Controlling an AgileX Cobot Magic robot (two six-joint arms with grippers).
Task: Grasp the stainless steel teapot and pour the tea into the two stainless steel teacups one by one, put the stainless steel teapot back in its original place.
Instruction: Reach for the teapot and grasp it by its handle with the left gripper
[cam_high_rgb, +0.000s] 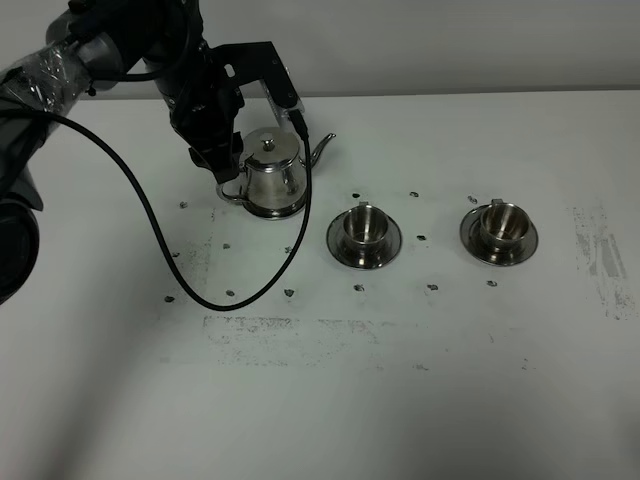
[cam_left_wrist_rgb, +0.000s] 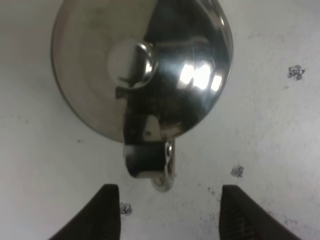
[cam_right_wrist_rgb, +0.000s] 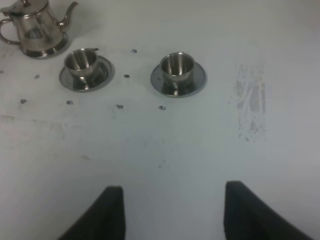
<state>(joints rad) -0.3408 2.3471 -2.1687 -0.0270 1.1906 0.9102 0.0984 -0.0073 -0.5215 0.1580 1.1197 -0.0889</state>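
Observation:
The stainless steel teapot (cam_high_rgb: 272, 175) stands upright on the white table at the back left, spout pointing right, lid on. It also shows in the left wrist view (cam_left_wrist_rgb: 140, 65) and the right wrist view (cam_right_wrist_rgb: 35, 30). My left gripper (cam_high_rgb: 222, 165) hangs over the teapot's handle side. In its wrist view the gripper (cam_left_wrist_rgb: 167, 200) is open, and the loop handle (cam_left_wrist_rgb: 167, 167) lies just beyond the fingertips, untouched. Two stainless steel teacups on saucers stand to the right, one (cam_high_rgb: 364, 228) (cam_right_wrist_rgb: 81, 61) nearer the teapot, one (cam_high_rgb: 502, 225) (cam_right_wrist_rgb: 176, 66) farther. No tea shows. My right gripper (cam_right_wrist_rgb: 170, 200) is open and empty.
A black cable (cam_high_rgb: 170, 270) loops from the left arm over the table's left part. Small dark marks dot the table around the cups. A scuffed grey patch (cam_high_rgb: 600, 255) lies at the far right. The right arm is out of the exterior high view.

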